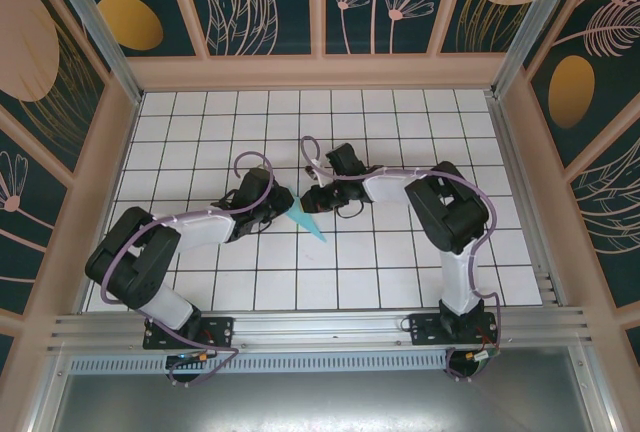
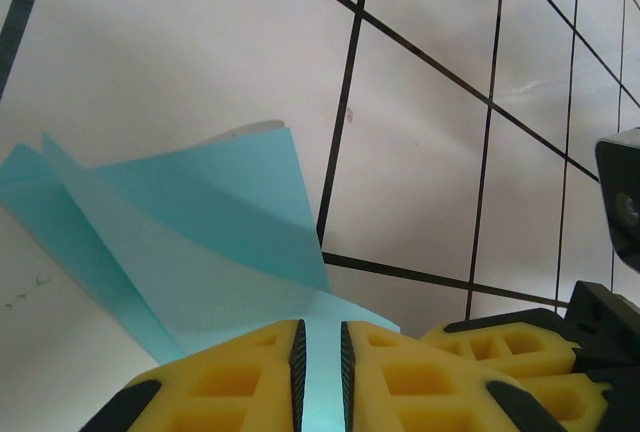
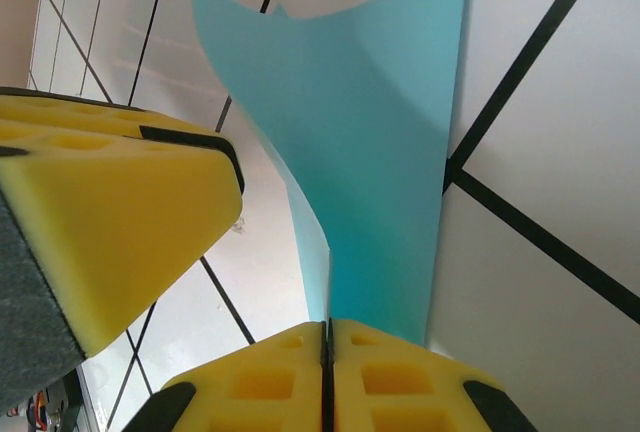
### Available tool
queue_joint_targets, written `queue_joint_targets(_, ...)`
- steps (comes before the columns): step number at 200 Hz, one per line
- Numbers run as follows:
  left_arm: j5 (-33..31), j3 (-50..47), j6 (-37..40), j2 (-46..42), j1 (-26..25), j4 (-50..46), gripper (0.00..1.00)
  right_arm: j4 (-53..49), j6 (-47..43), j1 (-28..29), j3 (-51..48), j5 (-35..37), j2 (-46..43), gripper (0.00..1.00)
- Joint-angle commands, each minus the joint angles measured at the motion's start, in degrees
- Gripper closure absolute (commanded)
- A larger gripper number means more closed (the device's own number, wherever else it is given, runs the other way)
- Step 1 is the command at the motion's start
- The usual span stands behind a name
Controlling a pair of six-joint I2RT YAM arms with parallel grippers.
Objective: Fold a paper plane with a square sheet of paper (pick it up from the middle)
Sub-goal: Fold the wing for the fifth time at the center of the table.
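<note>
The light-blue paper sheet (image 1: 312,225), loosely bent over, is held up over the white grid table (image 1: 400,272) at its middle, point toward the near right. My left gripper (image 1: 289,206) is at it from the left, part open. In the left wrist view its pads (image 2: 297,352) stand a narrow gap apart with the paper (image 2: 200,242) filling the gap. My right gripper (image 1: 306,201) meets it from the right. Its pads (image 3: 345,352) are pressed together on the paper's fold (image 3: 370,152). The left gripper's yellow finger (image 3: 110,192) sits close beside it.
Both arms reach inward over the grid table, and their purple cables (image 1: 250,162) loop above the wrists. Patterned walls (image 1: 320,12) enclose the table on three sides. An aluminium rail (image 1: 320,327) runs along the near edge.
</note>
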Motion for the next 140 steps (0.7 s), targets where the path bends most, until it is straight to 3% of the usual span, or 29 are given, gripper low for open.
queue_joint_targets(1, 0.2, 0.1, 0.5, 1.4, 0.4, 1.1, 0.80, 0.2, -2.0, -0.1, 1.6, -2.1, 2.0, 0.91)
queue_joint_targets(140, -0.4, -0.3, -1.4, 4.6, 0.4, 0.8, 0.81, -2.7, -2.9, -0.1, 3.7, -1.8, 5.7, 0.91)
